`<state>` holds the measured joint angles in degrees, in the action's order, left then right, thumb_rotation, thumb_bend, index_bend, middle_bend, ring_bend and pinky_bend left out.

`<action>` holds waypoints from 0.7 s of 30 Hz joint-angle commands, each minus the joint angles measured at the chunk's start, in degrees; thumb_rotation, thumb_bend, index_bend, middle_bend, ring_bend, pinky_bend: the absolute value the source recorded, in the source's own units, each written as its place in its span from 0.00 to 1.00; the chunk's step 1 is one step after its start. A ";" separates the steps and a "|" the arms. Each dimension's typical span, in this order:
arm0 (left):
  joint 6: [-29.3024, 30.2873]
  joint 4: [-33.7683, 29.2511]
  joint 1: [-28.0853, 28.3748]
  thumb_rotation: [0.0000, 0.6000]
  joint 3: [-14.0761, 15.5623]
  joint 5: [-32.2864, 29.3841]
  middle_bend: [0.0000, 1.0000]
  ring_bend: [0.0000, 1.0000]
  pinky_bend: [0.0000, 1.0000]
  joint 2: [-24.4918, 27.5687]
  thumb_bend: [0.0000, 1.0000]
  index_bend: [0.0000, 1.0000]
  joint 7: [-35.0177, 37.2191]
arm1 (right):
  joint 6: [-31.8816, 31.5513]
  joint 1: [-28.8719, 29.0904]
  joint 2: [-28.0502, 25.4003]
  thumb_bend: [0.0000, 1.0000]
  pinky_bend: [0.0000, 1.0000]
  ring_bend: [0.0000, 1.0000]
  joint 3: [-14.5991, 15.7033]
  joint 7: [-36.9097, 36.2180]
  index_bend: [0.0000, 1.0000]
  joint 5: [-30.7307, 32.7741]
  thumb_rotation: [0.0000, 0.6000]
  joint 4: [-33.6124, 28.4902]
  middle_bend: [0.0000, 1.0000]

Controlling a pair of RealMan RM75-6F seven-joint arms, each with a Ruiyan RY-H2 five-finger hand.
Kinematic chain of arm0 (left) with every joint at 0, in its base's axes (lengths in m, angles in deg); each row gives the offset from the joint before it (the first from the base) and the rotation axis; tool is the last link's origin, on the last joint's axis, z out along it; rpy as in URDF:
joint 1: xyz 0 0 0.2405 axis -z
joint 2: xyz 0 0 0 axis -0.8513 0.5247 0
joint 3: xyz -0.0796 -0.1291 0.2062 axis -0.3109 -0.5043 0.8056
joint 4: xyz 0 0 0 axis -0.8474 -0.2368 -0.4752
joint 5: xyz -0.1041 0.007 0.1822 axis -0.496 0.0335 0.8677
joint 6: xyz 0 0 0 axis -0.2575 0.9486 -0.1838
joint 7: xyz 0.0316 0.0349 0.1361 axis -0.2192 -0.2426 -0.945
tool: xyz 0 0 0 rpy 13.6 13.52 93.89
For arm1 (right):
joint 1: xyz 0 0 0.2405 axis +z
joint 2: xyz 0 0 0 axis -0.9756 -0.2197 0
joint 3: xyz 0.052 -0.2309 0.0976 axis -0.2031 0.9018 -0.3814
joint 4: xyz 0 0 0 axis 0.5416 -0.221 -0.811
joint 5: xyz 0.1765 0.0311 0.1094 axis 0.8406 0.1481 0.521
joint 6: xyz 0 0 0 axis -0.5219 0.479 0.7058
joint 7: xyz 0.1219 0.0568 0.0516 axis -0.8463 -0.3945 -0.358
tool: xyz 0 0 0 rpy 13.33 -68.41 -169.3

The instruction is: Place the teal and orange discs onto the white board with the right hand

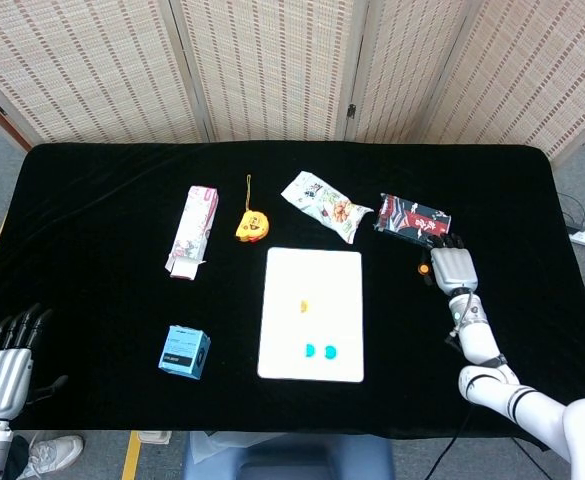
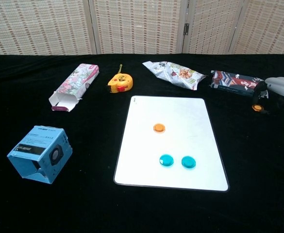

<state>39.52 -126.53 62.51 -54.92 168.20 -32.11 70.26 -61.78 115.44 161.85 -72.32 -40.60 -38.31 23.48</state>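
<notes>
A matt black cloth covers the worktop (image 2: pixel 258 160). The smooth white board (image 2: pixel 178 116) has a faint sheen, and the translucent teal plastic discs (image 2: pixel 166 159) on it look glossy. The crinkled snack bag (image 2: pixel 173 74) shines like foil. The light-blue box (image 2: pixel 40 153) looks like matt cardboard. The right hand (image 1: pixel 453 266) is silvery metal with dark fingers (image 1: pixel 450 241).

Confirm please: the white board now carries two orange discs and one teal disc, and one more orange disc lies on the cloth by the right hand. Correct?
Not quite. The chest view shows the white board carrying two teal discs and one orange disc, not the reverse. The rest holds: one more orange disc lies on the cloth by the right hand.
</notes>
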 commanded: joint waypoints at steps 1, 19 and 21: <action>0.02 0.08 -0.04 1.00 0.01 -0.04 0.00 0.01 0.00 -0.01 0.19 0.01 0.11 | 0.23 -0.01 0.31 0.45 0.00 0.07 -0.20 0.07 0.44 0.09 1.00 0.43 0.17; -0.19 -0.05 0.24 1.00 -0.21 -0.09 0.00 0.01 0.00 0.07 0.19 0.01 0.00 | -6.54 -2.00 -8.24 0.46 0.00 0.07 -0.03 -2.62 0.47 -9.09 1.00 -17.72 0.19; -0.18 -0.16 0.29 1.00 -0.25 -0.07 0.00 0.01 0.00 0.09 0.19 0.01 -0.07 | -7.03 -1.88 -9.65 0.46 0.00 0.07 0.18 -2.35 0.47 -10.46 1.00 -21.94 0.19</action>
<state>39.33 -126.68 62.79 -55.17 168.12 -32.03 70.19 -66.92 113.88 155.36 -72.55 -42.89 -45.79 7.60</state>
